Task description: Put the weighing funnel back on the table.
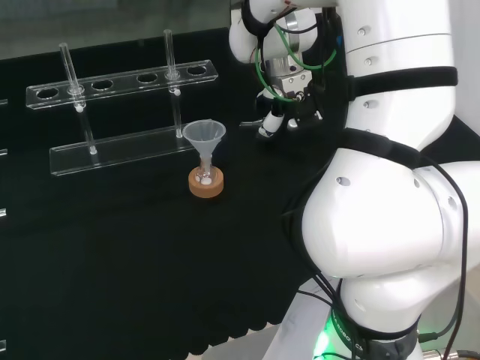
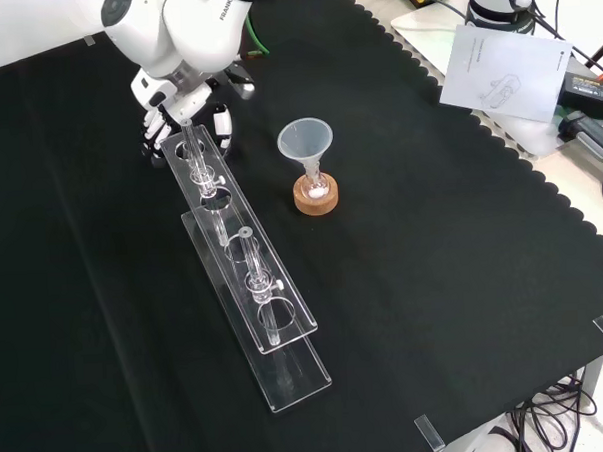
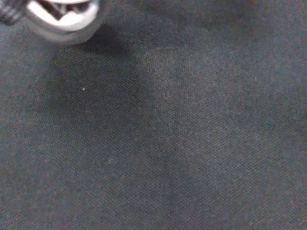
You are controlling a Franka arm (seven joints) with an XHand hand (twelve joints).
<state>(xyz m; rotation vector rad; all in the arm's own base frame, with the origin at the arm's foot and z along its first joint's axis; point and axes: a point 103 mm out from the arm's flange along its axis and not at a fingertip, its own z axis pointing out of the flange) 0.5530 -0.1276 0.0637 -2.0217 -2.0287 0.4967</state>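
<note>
While the funnel [image 2: 305,141] stands in its small flask [image 2: 316,184], the hand's [image 2: 162,119] grip cannot be told.

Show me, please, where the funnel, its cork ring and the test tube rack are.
funnel [image 2: 305,139]: front view, on the cone's inner wall.
cork ring [image 2: 316,206]: front view, on its near side.
test tube rack [image 1: 124,82]: head view, on the top plate between two holes.

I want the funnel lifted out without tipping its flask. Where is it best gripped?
Probably the funnel by its wide cone rim, coming from straight above. It stands upright, mouth up, with its thin stem down in the small flask on the cork ring, so the cone is the free part.
</note>
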